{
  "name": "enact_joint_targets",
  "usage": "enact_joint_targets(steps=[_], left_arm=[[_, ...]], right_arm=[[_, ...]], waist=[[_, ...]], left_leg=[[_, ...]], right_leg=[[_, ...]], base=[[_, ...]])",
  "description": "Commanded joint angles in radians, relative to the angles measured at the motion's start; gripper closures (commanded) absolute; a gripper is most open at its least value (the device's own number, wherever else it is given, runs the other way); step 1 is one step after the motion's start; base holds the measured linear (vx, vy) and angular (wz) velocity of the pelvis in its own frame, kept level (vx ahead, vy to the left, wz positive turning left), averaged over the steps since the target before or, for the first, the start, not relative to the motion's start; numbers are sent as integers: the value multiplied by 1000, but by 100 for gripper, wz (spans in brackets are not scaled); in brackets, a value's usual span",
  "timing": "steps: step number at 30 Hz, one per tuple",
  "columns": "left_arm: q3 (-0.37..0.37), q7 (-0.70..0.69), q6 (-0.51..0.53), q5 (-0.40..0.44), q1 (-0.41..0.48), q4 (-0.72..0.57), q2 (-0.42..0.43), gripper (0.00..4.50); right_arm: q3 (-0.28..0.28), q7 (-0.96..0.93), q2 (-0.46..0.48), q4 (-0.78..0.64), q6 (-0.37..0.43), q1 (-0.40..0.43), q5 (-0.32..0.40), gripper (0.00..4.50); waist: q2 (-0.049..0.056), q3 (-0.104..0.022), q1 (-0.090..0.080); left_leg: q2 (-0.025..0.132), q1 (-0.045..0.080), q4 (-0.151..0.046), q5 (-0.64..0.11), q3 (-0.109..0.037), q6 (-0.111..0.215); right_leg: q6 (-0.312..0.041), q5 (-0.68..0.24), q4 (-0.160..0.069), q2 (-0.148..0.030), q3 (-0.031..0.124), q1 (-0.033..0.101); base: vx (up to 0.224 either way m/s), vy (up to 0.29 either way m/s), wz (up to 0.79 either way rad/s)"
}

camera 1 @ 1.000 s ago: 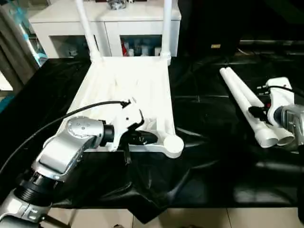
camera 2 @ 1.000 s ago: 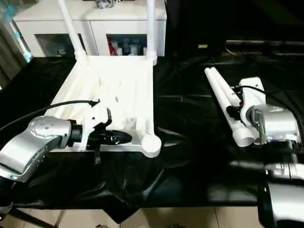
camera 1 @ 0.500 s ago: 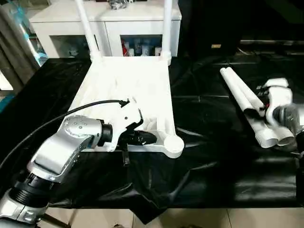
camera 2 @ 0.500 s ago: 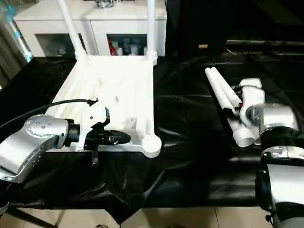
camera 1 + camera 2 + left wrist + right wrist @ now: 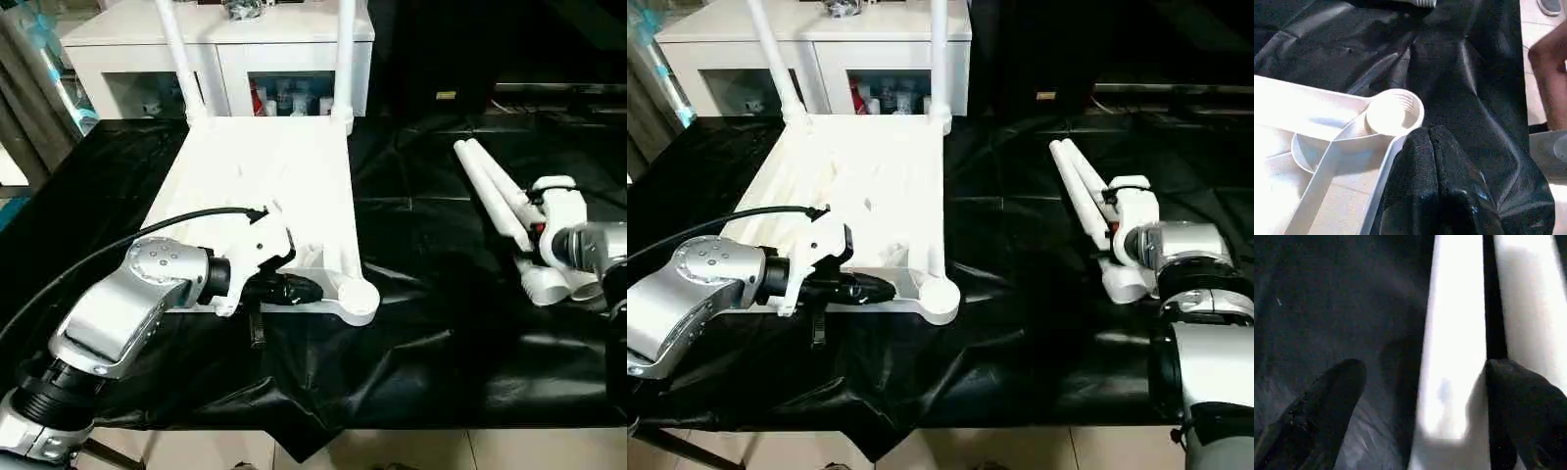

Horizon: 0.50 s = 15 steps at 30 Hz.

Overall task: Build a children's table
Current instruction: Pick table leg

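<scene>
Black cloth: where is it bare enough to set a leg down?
Bare cloth lies between the upturned tabletop and the two loose legs, and along the near edge. It is crowded at the left gripper by the near socket, and at the right gripper.

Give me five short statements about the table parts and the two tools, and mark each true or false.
1. Two legs stand upright in the far sockets of the upside-down table top. True.
2. Two loose legs lie on the black cloth at the robot's right. True.
3. The near right corner socket already holds a leg. False: it is empty.
4. The right tool is shut. False: it is open, one finger on the cloth, the other between the two legs.
5. The left tool is at the far edge. False: it is at the near edge.
</scene>
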Motion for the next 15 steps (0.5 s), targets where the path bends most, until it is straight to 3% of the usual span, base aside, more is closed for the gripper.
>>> enact_joint_targets(steps=[1,7,15], left_arm=[[-3,-5,12,-10,1,-19,18,450],[-4,-22,16,-10,-13,-17,31,450],[-25,-52,29,-18,-43,-25,38,450]], right_arm=[[18,8,7,35,15,-29,-29,8],[32,-1,5,82,29,-51,-52,8],[51,12,-1,124,26,-60,-81,80]], waist=[[-17,-55,1],[-13,-41,-2],[-18,-16,-3]], left_leg=[[28,12,-69,-311,-15,20],[28,11,-74,-328,-15,19],[32,14,-82,-359,-18,8]], right_leg=[[-222,-401,-78,-36,27,47],[-229,-396,-78,-34,28,43],[-236,-411,-79,-38,33,38]], base=[[0,0,0],[0,0,0],[0,0,0]])
